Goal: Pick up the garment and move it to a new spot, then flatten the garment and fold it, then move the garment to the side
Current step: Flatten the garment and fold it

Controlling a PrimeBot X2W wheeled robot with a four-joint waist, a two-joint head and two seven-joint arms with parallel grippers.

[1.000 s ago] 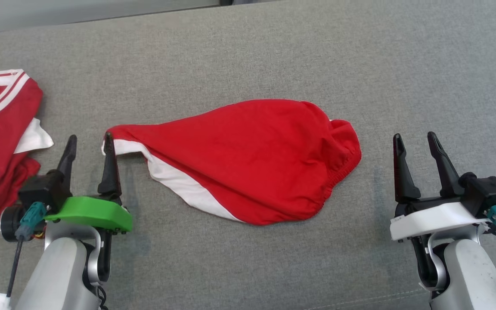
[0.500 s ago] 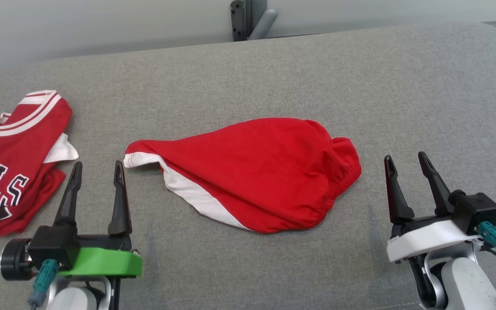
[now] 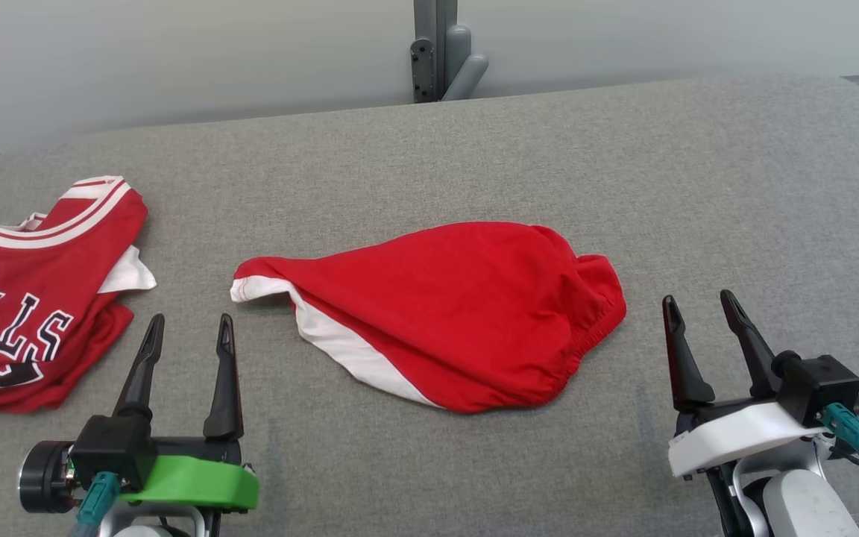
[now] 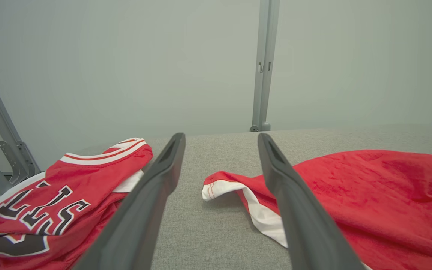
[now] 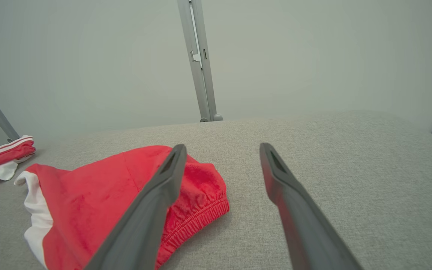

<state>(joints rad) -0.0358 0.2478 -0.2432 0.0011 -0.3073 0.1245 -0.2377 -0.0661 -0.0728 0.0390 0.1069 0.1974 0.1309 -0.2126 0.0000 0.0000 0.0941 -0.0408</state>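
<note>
The garment (image 3: 459, 313) is a pair of red shorts with a white side stripe, lying folded on the grey cushioned surface (image 3: 474, 149), elastic waistband at its right end. In the left wrist view the garment (image 4: 369, 195) lies to the right with its white-edged hem tip between the fingers' lines. In the right wrist view the garment (image 5: 99, 202) lies to the left. My left gripper (image 3: 189, 328) is open and empty, just left of and nearer than the hem tip. My right gripper (image 3: 696, 307) is open and empty, right of the waistband.
A red jersey (image 3: 34, 298) with white trim and dark lettering lies crumpled at the surface's left end; the left wrist view has the jersey (image 4: 51, 202) at its left. A grey metal post (image 3: 437, 52) stands behind the far edge against a pale wall.
My left gripper has drawn back from the garment's hem tip, which now lies free on the surface. The head camera has tilted up, so the whole picture has shifted down.
</note>
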